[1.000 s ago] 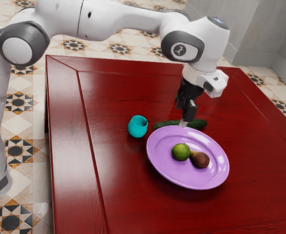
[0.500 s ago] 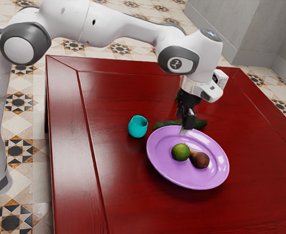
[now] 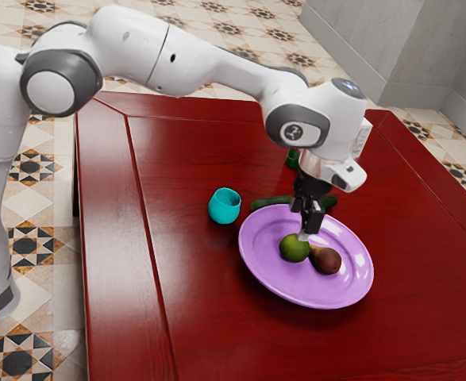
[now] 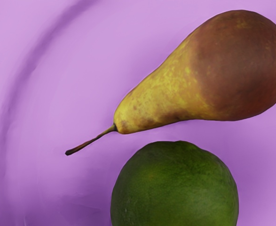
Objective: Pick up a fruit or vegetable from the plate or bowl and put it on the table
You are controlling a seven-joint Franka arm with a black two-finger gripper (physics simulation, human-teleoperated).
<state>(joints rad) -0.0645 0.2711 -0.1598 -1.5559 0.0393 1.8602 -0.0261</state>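
Glossy red table (image 3: 197,317) noted, bearing a purple plate (image 3: 276,287). We find lime (image 3: 294,248) and pear (image 3: 328,261) on it, side by side, slightly apart. Our gripper (image 3: 303,235) hangs over the plate near the lime; we cannot tell whether it is wide or narrow. Cucumber (image 3: 270,203) lies beside the rim, partly hidden; teal cup (image 3: 225,208) nearby.

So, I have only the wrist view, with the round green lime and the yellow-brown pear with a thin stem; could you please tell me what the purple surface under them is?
Observer: It's a round purple plate, lying on a dark red wooden table.
Operator: Thank you; is there a cup nearby that the hand should steer clear of?
Observer: Yes, a rounded teal cup stands beside the plate, toward the exterior view's left.
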